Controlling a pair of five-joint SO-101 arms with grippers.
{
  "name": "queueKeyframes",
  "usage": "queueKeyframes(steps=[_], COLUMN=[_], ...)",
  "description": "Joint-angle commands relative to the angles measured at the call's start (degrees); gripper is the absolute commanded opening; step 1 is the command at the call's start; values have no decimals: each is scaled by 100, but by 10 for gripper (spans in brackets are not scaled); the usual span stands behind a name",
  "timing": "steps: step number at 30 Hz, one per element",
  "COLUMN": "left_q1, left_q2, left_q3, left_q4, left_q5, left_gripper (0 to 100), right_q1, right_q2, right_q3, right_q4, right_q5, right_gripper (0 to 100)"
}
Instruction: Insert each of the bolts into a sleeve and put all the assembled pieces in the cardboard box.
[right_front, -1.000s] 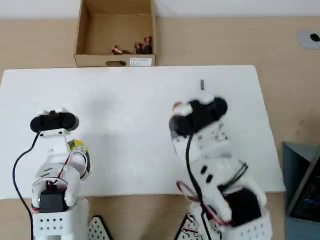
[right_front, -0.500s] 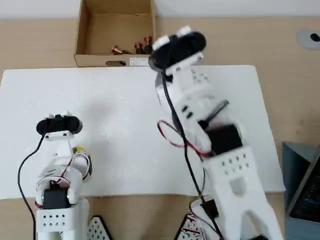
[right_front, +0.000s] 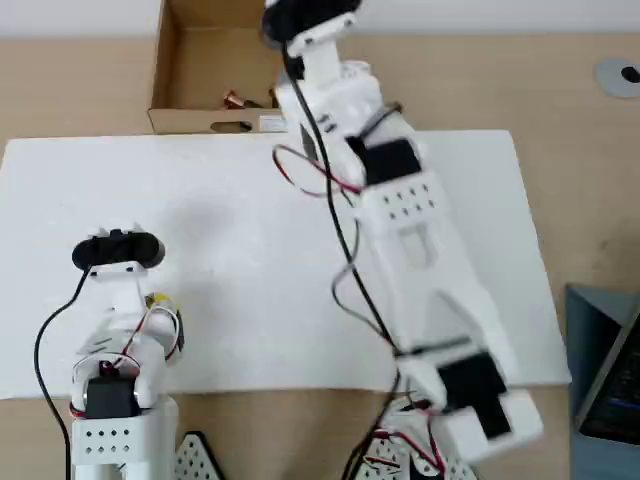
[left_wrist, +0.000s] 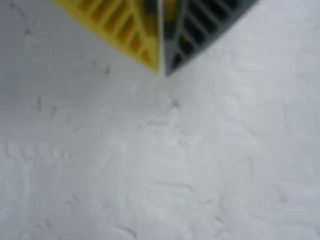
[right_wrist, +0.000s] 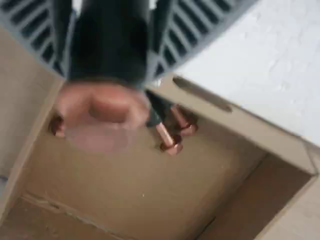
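My right gripper (right_wrist: 110, 70) is shut on an assembled piece: a black sleeve (right_wrist: 107, 45) with a copper bolt head (right_wrist: 100, 115) showing at its end. It hangs over the open cardboard box (right_wrist: 125, 195). Copper assembled pieces (right_wrist: 170, 132) lie inside the box against its near wall, seen from above as copper pieces (right_front: 237, 100). The right arm (right_front: 400, 200) stretches across the white mat to the cardboard box (right_front: 185, 60). My left gripper (left_wrist: 162, 62) is shut with nothing in it, its yellow and grey fingers meeting just above the mat.
The white mat (right_front: 230, 260) covers most of the wooden table. The left arm (right_front: 118, 250) stands near the mat's front left. A dark device (right_front: 605, 380) sits at the table's right edge.
The right arm has swung from the middle of the mat out to the box, carrying the piece. The left arm has barely shifted.
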Motion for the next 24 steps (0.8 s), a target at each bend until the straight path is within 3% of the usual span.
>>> queueKeyframes(steps=[1,19,24], left_q1=[0,0,0], left_q2=[-31,-31,-31], left_q3=[-35,-35,-35], left_q4=[-114,-114,-114], left_q5=[-35,-35,-35], left_gripper=[2,2,2], right_q1=[75,75,66], right_q2=[646,4901,5815], right_q3=[-1138,-5560,-6589], right_q4=[-211,-202,-193], right_q5=[9,9,615], right_gripper=[9,9,10])
